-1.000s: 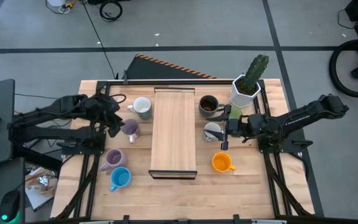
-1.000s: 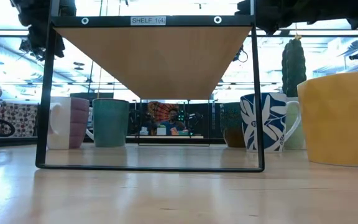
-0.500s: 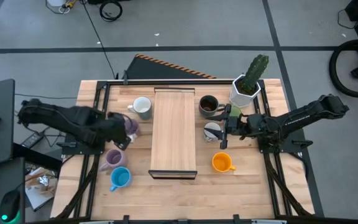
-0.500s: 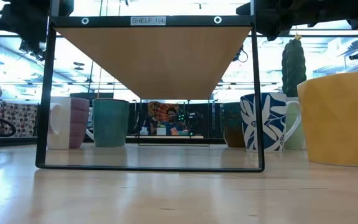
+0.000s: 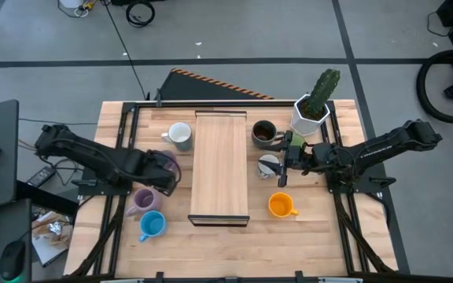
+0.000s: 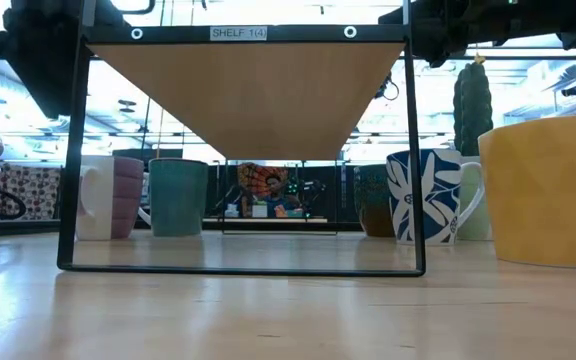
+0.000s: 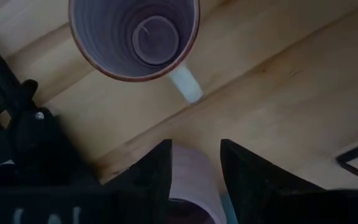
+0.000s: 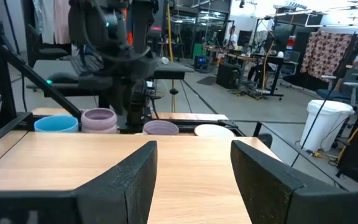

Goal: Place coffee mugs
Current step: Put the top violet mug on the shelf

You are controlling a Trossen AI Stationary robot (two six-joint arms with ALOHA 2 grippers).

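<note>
- Two arms of mine are over the wooden tabletop (image 5: 211, 244), one on either side of the raised wooden shelf with a black wire frame (image 5: 220, 165).
- My left gripper (image 5: 166, 169) hangs with its fingers apart directly above a ribbed purple ceramic mug (image 7: 134, 37); nothing is held between them.
- Past that gripper, away from the shelf's long side, stand a second purple mug (image 5: 141, 202) and a blue mug (image 5: 152, 226); a light green mug (image 5: 180, 135) sits beside the shelf's far end.
- My right gripper (image 5: 283, 163) is just beside the shelf's other side, fingers spread and empty.
- Right below it sits a white mug with a dark leaf pattern (image 5: 269, 166); a dark brown mug (image 5: 263, 134) and an orange mug (image 5: 281, 206) flank it.
- Behind my right gripper stands a white faceted pot with a green cactus (image 5: 314, 106).
</note>
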